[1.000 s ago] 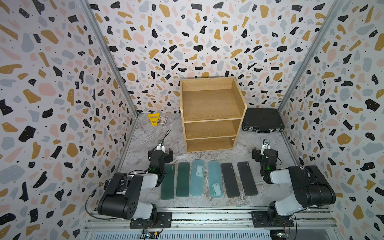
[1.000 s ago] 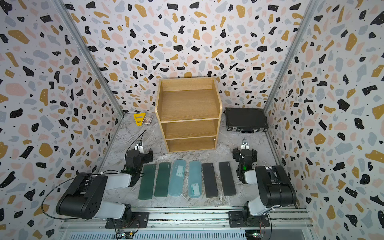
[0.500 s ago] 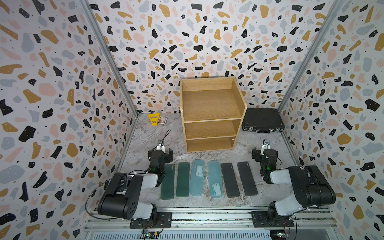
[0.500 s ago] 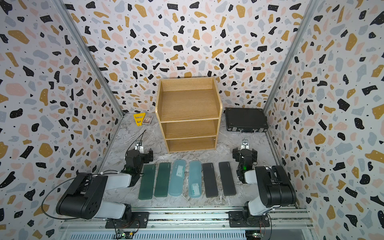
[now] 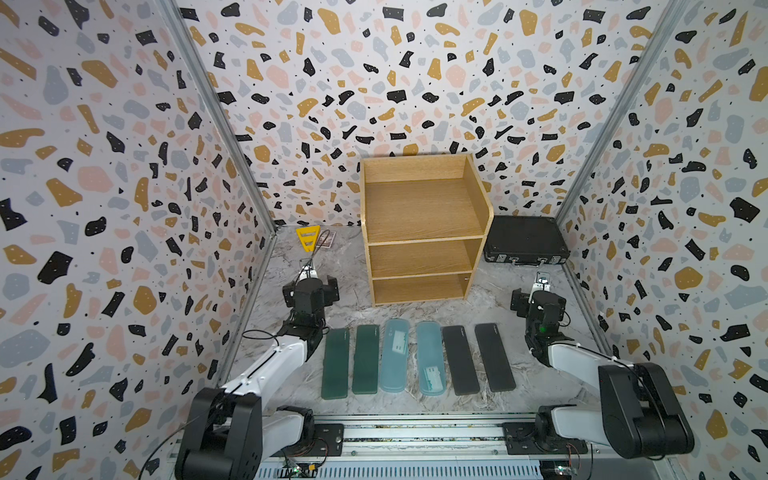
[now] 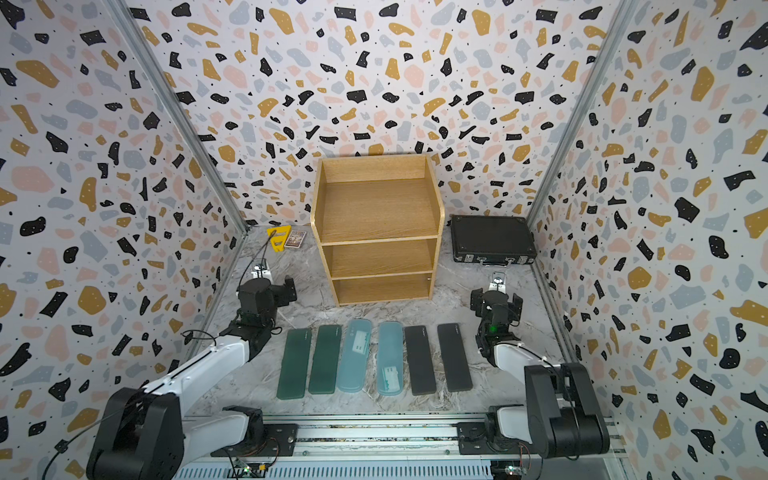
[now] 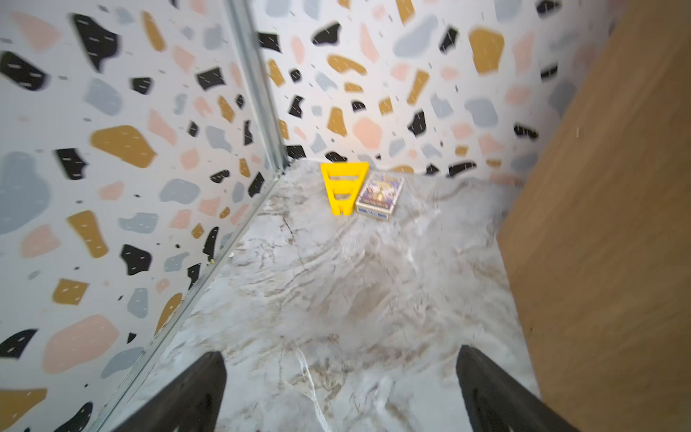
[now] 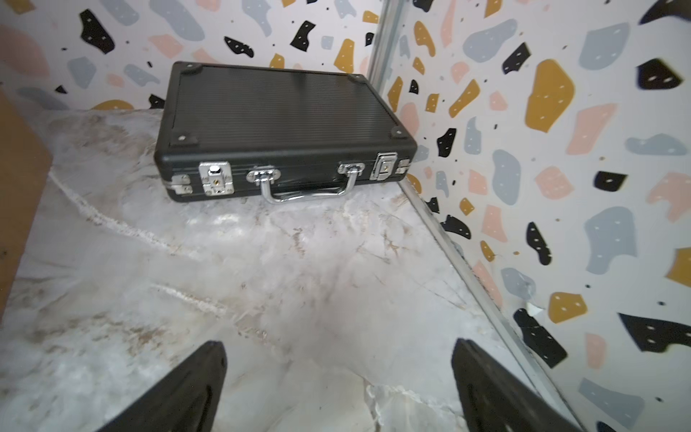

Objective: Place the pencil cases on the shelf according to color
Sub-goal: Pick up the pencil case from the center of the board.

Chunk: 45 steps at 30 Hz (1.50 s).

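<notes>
Six pencil cases lie side by side on the marble table in both top views: two dark green (image 5: 335,363) (image 5: 365,359), two translucent light blue (image 5: 395,356) (image 5: 430,358) and two black (image 5: 460,360) (image 5: 495,357). Behind them stands the wooden three-tier shelf (image 5: 419,232), with all tiers bare. My left gripper (image 5: 311,286) (image 7: 340,374) rests open beyond the far end of the green cases, with the shelf's side panel (image 7: 598,224) beside it. My right gripper (image 5: 539,297) (image 8: 338,370) is open to the right of the black cases. Neither holds anything.
A black briefcase (image 5: 524,241) (image 8: 276,127) lies at the back right beside the shelf. A yellow triangular piece (image 7: 342,187) and a small card box (image 7: 379,194) sit in the back left corner. Patterned walls close in three sides; a metal rail (image 5: 415,432) runs along the front.
</notes>
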Available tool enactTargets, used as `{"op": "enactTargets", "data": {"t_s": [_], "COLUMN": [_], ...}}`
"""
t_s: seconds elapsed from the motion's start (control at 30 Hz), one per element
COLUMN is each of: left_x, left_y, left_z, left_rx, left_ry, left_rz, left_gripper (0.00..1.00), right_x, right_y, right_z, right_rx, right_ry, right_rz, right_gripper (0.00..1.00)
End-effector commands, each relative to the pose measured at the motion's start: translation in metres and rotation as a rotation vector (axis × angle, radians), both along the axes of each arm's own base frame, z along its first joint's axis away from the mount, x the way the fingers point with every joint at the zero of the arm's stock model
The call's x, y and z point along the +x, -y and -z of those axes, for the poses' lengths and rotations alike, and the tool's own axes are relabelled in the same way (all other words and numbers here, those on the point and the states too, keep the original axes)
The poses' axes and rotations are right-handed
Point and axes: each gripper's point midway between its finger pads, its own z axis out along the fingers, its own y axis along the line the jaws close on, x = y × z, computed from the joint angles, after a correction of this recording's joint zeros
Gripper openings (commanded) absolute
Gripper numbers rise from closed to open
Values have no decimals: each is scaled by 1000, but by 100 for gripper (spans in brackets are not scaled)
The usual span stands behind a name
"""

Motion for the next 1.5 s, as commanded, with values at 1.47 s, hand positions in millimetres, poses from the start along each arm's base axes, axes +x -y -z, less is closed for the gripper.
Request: {"op": "enactTargets", "data": {"t_s": [1.47], "left_x": [-107], "left_y": [169], "left_z": [81], "left_rx": [-460], "left_ry": [-541], "left_rz": [497], "left_gripper": [100], "right_x": [-205], "right_y": [-131], "right_z": [94], "right_rx": [305], "right_ry": [-932], "right_rz": [-225], "right_gripper": [100]}}
